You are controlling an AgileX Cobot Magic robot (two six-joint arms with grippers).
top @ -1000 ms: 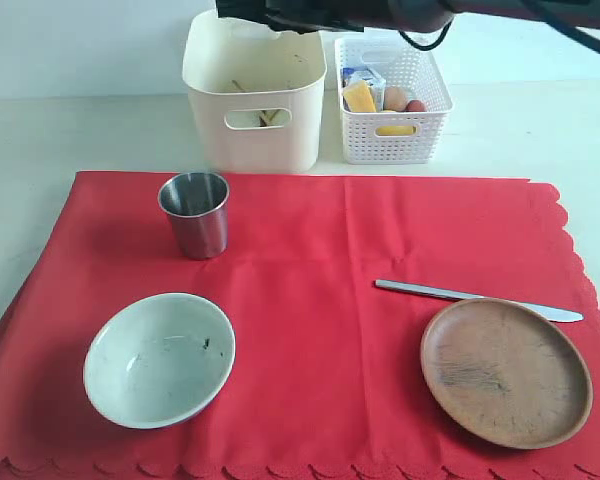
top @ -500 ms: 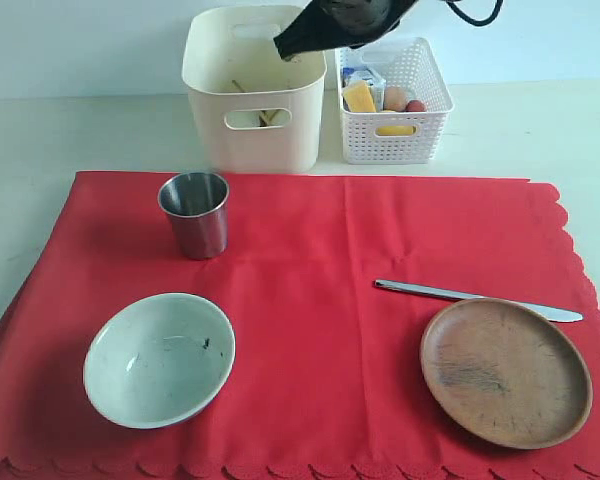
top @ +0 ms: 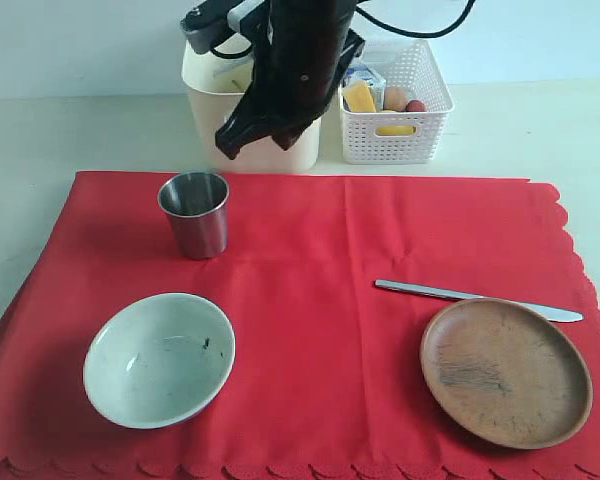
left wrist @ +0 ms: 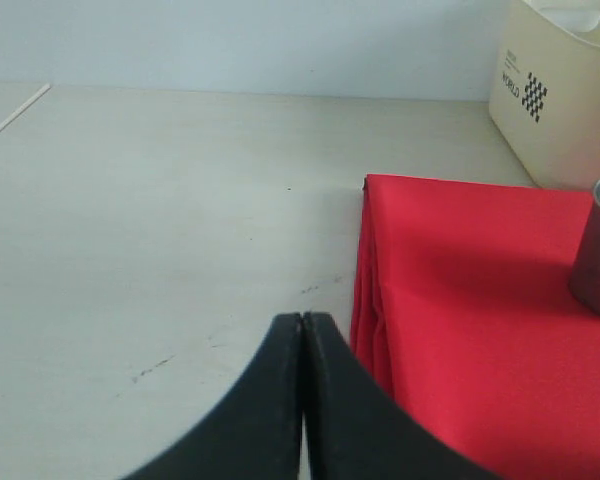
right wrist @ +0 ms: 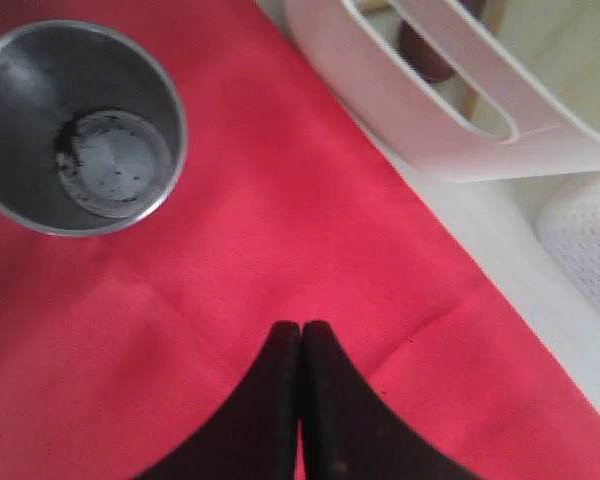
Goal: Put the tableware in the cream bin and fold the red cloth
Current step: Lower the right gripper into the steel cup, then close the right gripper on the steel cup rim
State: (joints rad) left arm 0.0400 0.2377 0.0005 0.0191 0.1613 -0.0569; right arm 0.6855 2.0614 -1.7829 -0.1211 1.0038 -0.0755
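the right gripper (right wrist: pixel 300 327) is hanging above the far left part of the red cloth (top: pixel 330 300), in front of the cream bin (top: pixel 201 100), with its jaws pressing together and pinching nothing. the steel cup (top: pixel 194 213) is standing upright and empty on the cloth, near the gripper tips but apart from them. the left gripper (left wrist: pixel 302 318) is hovering over the bare bench (left wrist: pixel 160 200) just off the cloth's left edge, its jaws also pressing together on nothing. the pale bowl (top: pixel 159 358) is sitting on the near left of the cloth. the round wooden plate (top: pixel 506 371) is sitting on the near right, and the metal knife (top: pixel 477 297) is lying just beyond it. the cream bin is standing on the bench past the cloth's far edge, and the white lattice basket (top: pixel 395 100) is standing just to its right.
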